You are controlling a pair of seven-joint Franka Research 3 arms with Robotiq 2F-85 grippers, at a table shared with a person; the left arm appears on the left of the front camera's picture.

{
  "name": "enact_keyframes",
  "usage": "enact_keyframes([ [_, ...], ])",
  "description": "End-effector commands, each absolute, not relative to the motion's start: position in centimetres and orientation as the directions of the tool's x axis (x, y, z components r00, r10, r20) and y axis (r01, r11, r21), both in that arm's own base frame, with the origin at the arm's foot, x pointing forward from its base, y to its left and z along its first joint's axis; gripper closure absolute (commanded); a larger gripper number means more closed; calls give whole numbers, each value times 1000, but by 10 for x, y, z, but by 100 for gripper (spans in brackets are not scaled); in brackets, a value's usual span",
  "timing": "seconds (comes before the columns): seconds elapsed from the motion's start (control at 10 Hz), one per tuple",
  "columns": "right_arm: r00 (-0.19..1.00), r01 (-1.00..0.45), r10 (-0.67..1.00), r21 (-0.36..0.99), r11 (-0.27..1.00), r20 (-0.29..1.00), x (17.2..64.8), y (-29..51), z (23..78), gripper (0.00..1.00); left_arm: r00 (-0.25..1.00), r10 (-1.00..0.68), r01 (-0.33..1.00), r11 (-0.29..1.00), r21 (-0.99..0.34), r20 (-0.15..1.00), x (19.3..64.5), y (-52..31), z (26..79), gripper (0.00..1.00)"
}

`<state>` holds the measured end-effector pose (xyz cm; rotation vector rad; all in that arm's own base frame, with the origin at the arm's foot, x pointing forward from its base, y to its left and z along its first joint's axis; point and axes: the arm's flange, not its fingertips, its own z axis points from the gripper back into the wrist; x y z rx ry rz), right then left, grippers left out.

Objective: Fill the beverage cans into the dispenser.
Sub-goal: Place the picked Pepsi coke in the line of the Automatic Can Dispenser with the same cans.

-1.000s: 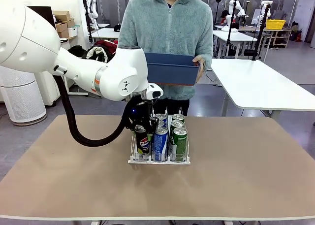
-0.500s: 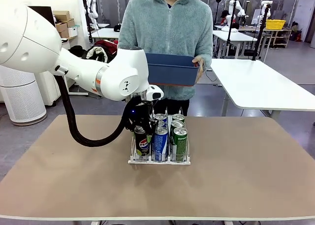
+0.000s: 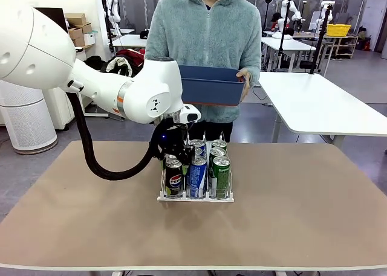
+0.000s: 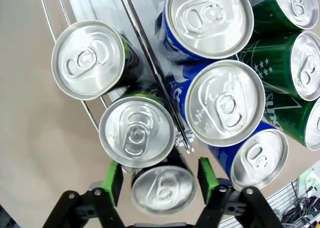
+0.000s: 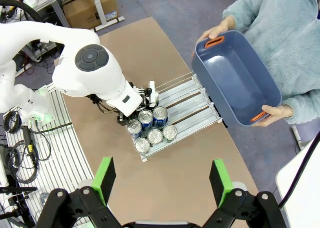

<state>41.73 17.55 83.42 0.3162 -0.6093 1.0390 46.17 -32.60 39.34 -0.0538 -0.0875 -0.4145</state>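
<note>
The dispenser sits near the middle of the bench, its three lanes loaded at the front with a black Pepsi can, a blue can and a green can, with more cans lined up close behind them. In the left wrist view the left gripper hangs over the front can of the Pepsi lane, its green pads standing off either side of the silver top with a visible gap, so the jaws are spread and the can stands free in the lane, not held. The right gripper is also wide open and empty, high above the bench, looking down on the rack and on the blue bin that the person holds in both hands at the far side; the bin looks empty. These cans are likely full, so fairly heavy for their size, with stiff but thin walls that dent under a hard squeeze and a smooth painted skin that can slip. The sensible hold is across the upper body just under the rim, pads square on opposite sides, kept upright. Neighbours stand almost touching and the wire rails run close, so finger room is tight.
</note>
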Motion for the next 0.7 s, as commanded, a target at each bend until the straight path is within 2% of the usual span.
enact_keyframes([
  [0.0, 365, -875, 705, -35, 483, 608, 417, 176, 834, 0, 920, -379, 386, 921, -57, 101, 460, -325, 400, 3],
  [0.1, 365, -875, 705, -35, 483, 608, 417, 176, 834, 0, 920, -375, 383, 922, -54, 112, 457, -324, 406, 0],
  [0.5, 365, -875, 705, -35, 483, 608, 417, 176, 834, 0, 935, -312, 321, 947, -29, 170, 440, -313, 444, 0],
  [0.6, 365, -875, 705, -35, 483, 608, 417, 176, 834, 0, 918, -366, 376, 926, -36, 152, 456, -324, 428, 0],
])
